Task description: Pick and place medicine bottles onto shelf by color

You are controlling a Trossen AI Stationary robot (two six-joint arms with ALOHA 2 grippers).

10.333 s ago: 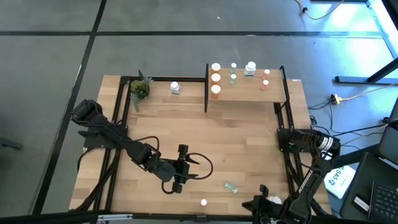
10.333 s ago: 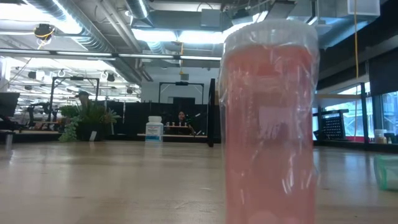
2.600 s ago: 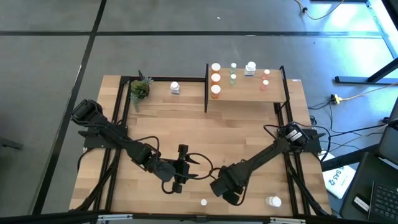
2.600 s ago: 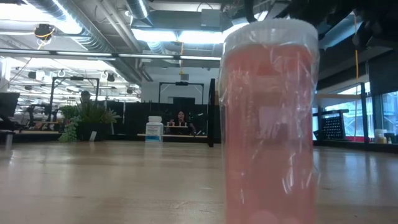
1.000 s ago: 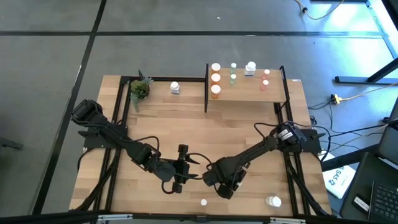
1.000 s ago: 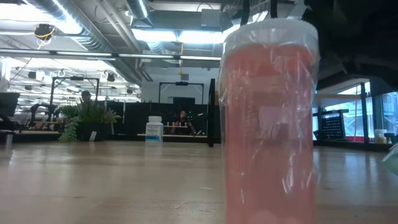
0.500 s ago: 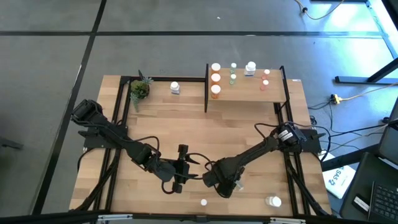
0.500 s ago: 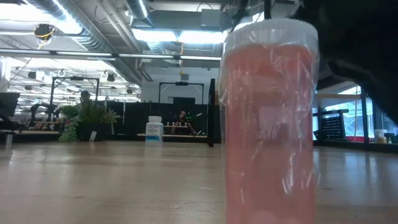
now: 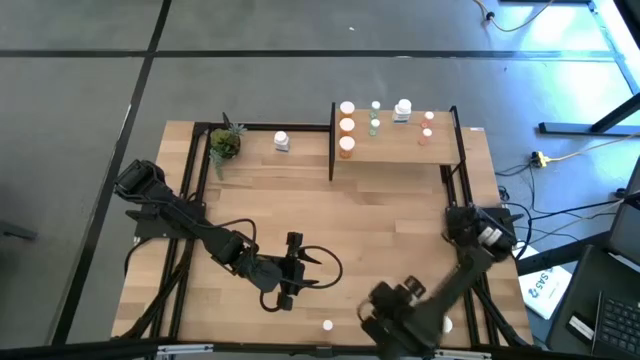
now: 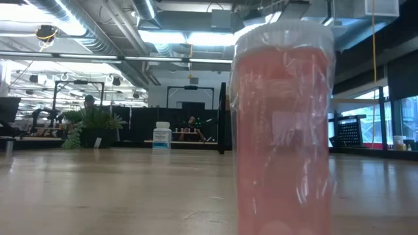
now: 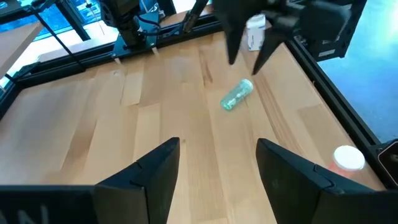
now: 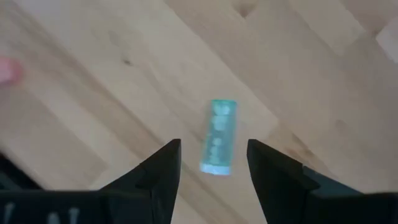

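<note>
Room: open workshop under ceiling lights, dim desks far behind the table and greenery on its far left corner in the low view.
Table (image 9: 320, 215): big light-wood top, both dark arms reaching in from the left and right sides, mostly bare in the middle.
Shelf (image 9: 395, 148): raised board at the far right, already carrying the sorted lot, with orange bottles (image 9: 346, 126) stacked in a column on its left, green bottles (image 9: 374, 118) next, a white bottle (image 9: 402, 110), then pinkish bottles (image 9: 426, 125) on the right.
Left gripper (image 9: 297, 272): parked over the near-middle of the table, fingers spread, nothing between them.
Right gripper (image 12: 211, 163): up over the near right edge, jaws apart and empty, looking straight down on its target.
Green bottle (image 12: 218, 136): lying on its side on the table, framed between the right fingers but not touched; it also shows in the left wrist view (image 11: 237, 95).
Risk one: it's round and on its side, so a finger clipping one end could send it rolling toward the near edge.
Risk two: the bottle lies roughly square between the fingers; closing near one end rather than across the middle could squirt it out.
Risk three: a pinkish bottle (image 10: 281, 127) stands right at the near edge, easy to knock on the way down.
Strays: a white bottle (image 9: 281, 141) far left of the shelf, beside the potted plant (image 9: 225, 143), and another white one (image 11: 255, 33) near the right arm.
</note>
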